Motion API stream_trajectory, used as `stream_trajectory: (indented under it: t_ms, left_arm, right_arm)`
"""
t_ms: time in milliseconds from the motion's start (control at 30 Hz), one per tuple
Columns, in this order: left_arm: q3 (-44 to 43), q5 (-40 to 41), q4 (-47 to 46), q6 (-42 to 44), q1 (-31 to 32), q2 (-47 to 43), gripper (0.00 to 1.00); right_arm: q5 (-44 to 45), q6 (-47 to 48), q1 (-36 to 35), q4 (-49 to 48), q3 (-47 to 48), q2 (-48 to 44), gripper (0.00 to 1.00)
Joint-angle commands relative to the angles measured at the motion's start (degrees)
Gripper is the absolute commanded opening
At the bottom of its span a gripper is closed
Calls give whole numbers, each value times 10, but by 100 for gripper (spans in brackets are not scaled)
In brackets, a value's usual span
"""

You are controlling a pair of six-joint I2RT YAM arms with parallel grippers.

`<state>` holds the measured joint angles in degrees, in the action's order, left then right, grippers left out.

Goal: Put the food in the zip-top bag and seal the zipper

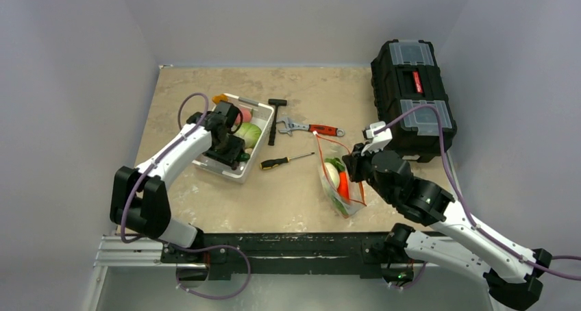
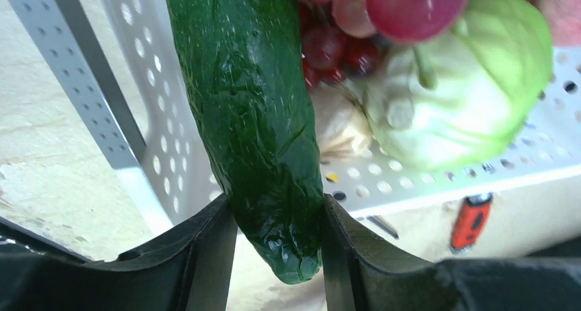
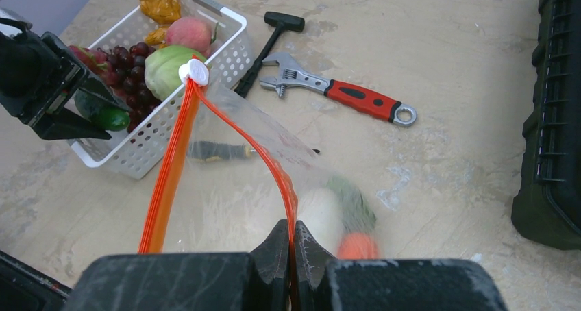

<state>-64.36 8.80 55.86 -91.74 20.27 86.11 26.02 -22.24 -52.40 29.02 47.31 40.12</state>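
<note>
My left gripper (image 2: pixel 277 215) is shut on the lower end of a dark green cucumber (image 2: pixel 253 119), a piece of the food, above the near corner of the white basket (image 2: pixel 425 181). Green cabbage (image 2: pixel 466 85), purple grapes (image 2: pixel 329 44) and a pink peach (image 3: pixel 188 31) lie in that basket. The clear zip-top bag (image 3: pixel 233 188) stands open at centre right. My right gripper (image 3: pixel 291 239) is shut on one side of its red-orange zipper (image 3: pixel 260 146). A white radish (image 3: pixel 322 215) and an orange carrot (image 3: pixel 356 246) lie inside the bag.
A red-handled wrench (image 1: pixel 315 128), a black hammer (image 1: pixel 275 119) and a screwdriver (image 1: pixel 284 162) lie between the basket (image 1: pixel 226 167) and the bag (image 1: pixel 339 181). A black toolbox (image 1: pixel 411 92) sits at the back right.
</note>
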Motion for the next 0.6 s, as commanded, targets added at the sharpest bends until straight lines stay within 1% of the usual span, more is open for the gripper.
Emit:
stream_trajectory:
  t_ms: [0, 100, 300, 367, 433, 567]
  left_arm:
    - [2, -47, -38, 24, -3, -56, 15]
    - [5, -58, -29, 27, -2, -92, 14]
    - [52, -85, -38, 34, -2, -193, 12]
    - [70, -118, -52, 42, -2, -227, 12]
    - [84, -141, -65, 54, -2, -262, 10]
    - [85, -191, -75, 102, -2, -305, 4]
  right_arm:
    - [9, 3, -1, -28, -2, 0, 0]
    - [8, 3, -1, -27, -1, 3, 0]
    - [-3, 6, -1, -31, 0, 7, 0]
    - [-5, 7, -1, -28, 3, 11, 0]
    - [-5, 5, -1, -22, 3, 12, 0]
    - [-12, 10, -1, -31, 6, 14, 0]
